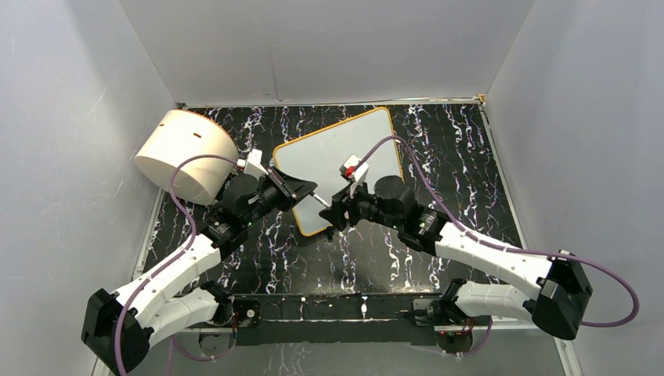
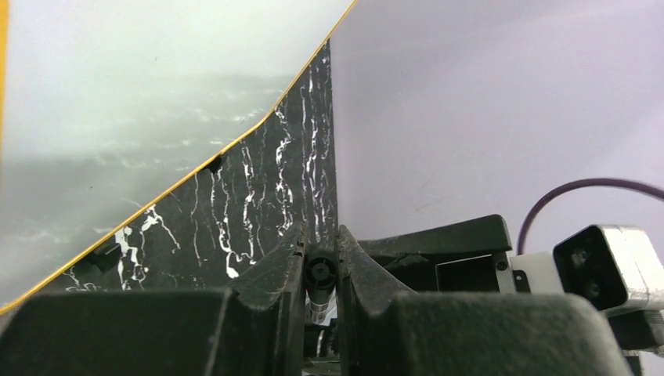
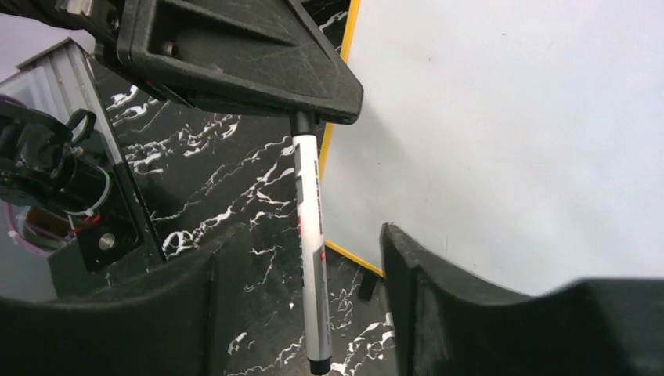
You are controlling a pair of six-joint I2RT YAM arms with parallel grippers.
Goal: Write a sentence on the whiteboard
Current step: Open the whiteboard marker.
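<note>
The whiteboard (image 1: 337, 157) lies on the black marbled table, white with an orange-yellow rim; the sentence is out of view, and the board's visible surface (image 3: 509, 141) is plain white. My left gripper (image 1: 301, 188) is shut on one end of a silver marker (image 3: 311, 235); the marker's black end (image 2: 321, 274) sits pinched between the left gripper (image 2: 321, 235) jaws. The marker (image 1: 319, 200) hangs over the board's near-left edge. My right gripper (image 3: 307, 231) is open, its fingers on either side of the marker's free end without touching it. The right gripper (image 1: 335, 210) faces the left one.
A big cream cylinder (image 1: 186, 153) stands at the table's back left, close to the left arm. Grey walls (image 1: 70, 117) enclose the table on three sides. The board's black clip foot (image 3: 366, 283) rests near the right fingers.
</note>
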